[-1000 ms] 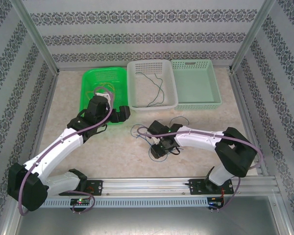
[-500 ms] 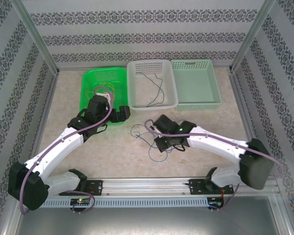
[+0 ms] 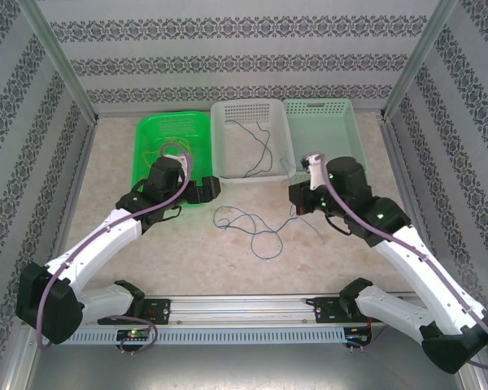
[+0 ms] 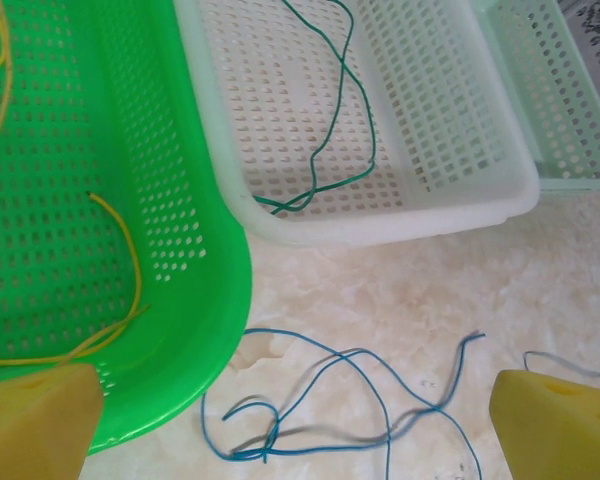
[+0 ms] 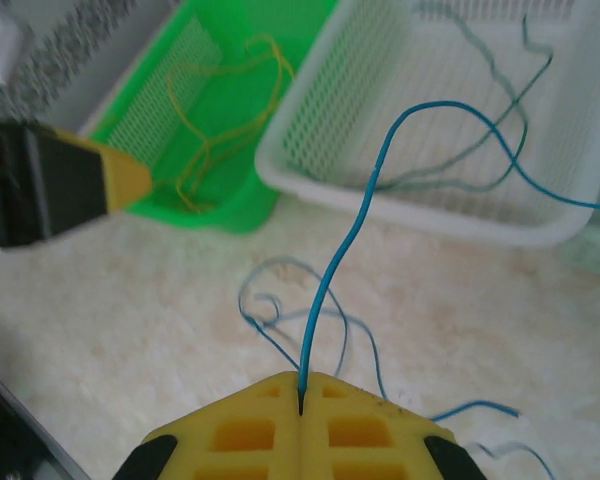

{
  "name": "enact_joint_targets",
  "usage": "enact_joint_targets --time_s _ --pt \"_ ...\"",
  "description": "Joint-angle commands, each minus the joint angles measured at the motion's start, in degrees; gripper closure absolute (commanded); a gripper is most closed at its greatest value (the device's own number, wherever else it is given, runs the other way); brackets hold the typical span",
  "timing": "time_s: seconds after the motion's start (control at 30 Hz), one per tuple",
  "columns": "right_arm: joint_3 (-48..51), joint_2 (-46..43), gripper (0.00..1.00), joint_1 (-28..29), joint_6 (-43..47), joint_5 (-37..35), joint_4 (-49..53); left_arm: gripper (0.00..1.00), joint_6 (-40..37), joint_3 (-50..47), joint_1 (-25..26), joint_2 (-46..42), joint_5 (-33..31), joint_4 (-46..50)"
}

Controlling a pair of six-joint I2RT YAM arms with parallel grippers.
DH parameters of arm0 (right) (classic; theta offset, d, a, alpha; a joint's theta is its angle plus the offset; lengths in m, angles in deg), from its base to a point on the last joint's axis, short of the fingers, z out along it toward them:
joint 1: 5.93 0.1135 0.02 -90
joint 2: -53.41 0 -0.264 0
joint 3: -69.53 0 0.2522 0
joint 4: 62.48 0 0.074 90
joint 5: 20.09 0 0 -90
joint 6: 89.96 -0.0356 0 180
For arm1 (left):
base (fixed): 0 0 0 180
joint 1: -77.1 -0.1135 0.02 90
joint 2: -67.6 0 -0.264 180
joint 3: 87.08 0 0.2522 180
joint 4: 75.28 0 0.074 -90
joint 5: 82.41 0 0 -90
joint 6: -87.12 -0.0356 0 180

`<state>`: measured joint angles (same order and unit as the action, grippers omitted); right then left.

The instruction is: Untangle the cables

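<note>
Right gripper [image 5: 301, 388]: clamped on blue cable [image 5: 332, 285]
Left gripper [image 4: 292, 425]: spread wide, beside green basket [image 4: 215, 290]
Green cable [image 4: 355, 110]: in white basket [image 4: 460, 215]

Far edge of table [image 3: 203, 264] walled by green basket [image 3: 144, 150], white basket [image 3: 252, 177], mint basket [image 3: 319, 103]. Centre: blue cables [image 3: 252, 223] strewn. Toward near edge bare, passage free.

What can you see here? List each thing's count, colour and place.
Green plastic basket: one, bright green, back left.
White plastic basket: one, white, back middle.
Mint plastic basket: one, pale green, back right.
Thin yellow wires: count unclear, yellow, inside green basket.
Thin green wire: seemingly one, dark green, inside white basket.
Thin blue wires: tangled, count unclear, blue, on beige table.
Left fingers: two, yellow, open above green basket's corner.
Right fingers: two, yellow, shut on one blue wire.
</note>
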<state>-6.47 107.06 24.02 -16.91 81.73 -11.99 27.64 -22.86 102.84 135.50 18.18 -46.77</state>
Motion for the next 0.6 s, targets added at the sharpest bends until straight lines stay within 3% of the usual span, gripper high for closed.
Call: enact_joint_targets --time_s 0.0,0.4,0.57 --pt "-4.69 -0.75 1.00 -2.76 0.03 3.37 1.29 0.00 1.63 0.61 -0.87 1.05 2.60 -3.37" --pt "-22.74 4.33 1.00 -12.62 3.66 1.86 1.33 0.00 1.73 -0.03 -0.86 1.84 2.86 -3.73" --pt "-31.36 12.49 1.00 -13.68 10.50 -6.63 0.53 0.00 2.08 -0.40 -0.86 2.23 3.03 -4.23"
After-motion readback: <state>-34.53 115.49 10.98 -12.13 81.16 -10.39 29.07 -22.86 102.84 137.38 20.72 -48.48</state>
